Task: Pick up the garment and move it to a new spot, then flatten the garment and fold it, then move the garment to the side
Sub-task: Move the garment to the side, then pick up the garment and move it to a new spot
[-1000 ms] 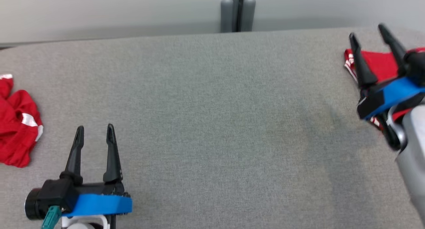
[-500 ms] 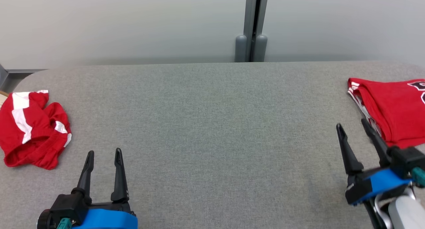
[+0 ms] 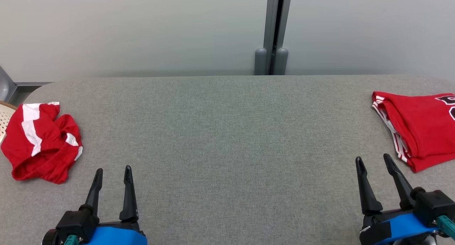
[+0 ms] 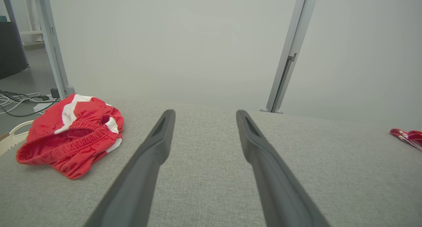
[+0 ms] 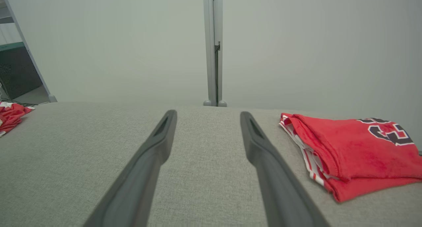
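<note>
We observe the left hand (image 3: 113, 168) at the near left of the tabletop (image 3: 227, 138), jaws spread apart and holding nothing. Its two dark fingers (image 3: 128, 195) point toward the far side. The right hand (image 3: 373, 157) sits at the near right in the same attitude: jaws apart, nothing between them, tips clear of any cloth.

We locate the folded garment (image 3: 423, 131) just beyond and to the right of the right hand, near it but not touching. It is red and lies flat at the far right of the tabletop. White-and-red striped trim shows along its left edge, and dark lettering on its top face runs out of the head view. In the right wrist view it rests to the right of the right finger, its layers stacked at the near corner.

We locate the crumpled garment (image 3: 42, 142) to the left of the left hand and slightly farther away, apart from it. It is red with white bands, bunched in a heap at the left end of the tabletop, with an elastic hem turned toward the near side.

A pale perforated basket (image 3: 5, 118) shows past the left end of the tabletop. A grey post (image 3: 273, 31) stands against the pale wall (image 3: 142, 31) behind the far edge. In the left wrist view, cables (image 4: 19, 105) lie on the floor at the far left
</note>
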Controlling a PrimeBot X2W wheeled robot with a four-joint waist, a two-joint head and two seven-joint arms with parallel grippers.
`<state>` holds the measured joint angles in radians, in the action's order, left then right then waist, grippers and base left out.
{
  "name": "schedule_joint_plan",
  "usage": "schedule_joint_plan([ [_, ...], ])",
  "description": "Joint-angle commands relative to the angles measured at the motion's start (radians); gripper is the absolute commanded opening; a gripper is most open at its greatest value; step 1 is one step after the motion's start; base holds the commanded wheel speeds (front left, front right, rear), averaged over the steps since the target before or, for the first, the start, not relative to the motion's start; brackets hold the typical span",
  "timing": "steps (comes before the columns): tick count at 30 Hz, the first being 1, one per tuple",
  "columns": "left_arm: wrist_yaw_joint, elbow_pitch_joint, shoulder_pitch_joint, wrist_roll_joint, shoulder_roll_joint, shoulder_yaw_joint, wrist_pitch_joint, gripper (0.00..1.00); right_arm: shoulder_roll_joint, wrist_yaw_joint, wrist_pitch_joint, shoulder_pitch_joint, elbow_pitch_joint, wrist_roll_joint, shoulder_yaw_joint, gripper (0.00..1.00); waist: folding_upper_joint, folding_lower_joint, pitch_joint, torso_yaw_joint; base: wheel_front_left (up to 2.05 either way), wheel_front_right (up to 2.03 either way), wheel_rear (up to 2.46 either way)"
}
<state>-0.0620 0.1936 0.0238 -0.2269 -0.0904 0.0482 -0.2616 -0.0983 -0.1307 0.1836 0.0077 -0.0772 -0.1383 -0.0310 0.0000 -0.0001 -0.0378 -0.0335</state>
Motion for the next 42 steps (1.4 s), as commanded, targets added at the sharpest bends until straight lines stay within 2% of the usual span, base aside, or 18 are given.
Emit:
schedule_joint_plan([
  [1,-0.002,0.002,-0.004,0.005,0.000,-0.001,-0.004,1.00,0.011,0.000,-0.007,0.024,0.014,0.011,-0.006,1.00,0.0000,0.0001,0.001,0.000,0.00,0.00,0.00],
  [26,0.003,0.005,-0.015,0.027,-0.006,-0.011,-0.004,1.00,0.042,0.000,-0.022,0.058,0.028,0.020,-0.020,1.00,0.0000,0.0001,-0.004,-0.031,0.00,0.00,0.00],
  [32,0.005,0.003,-0.018,0.026,-0.010,-0.015,-0.004,1.00,0.042,0.000,-0.022,0.063,0.024,0.016,-0.015,1.00,0.0000,0.0001,-0.004,-0.063,0.00,0.00,0.00],
  [42,0.017,-0.012,-0.008,0.020,-0.025,-0.028,-0.004,1.00,0.045,0.000,-0.021,0.068,0.018,0.011,-0.012,1.00,0.0000,0.0001,-0.004,-0.176,0.00,0.00,0.00],
])
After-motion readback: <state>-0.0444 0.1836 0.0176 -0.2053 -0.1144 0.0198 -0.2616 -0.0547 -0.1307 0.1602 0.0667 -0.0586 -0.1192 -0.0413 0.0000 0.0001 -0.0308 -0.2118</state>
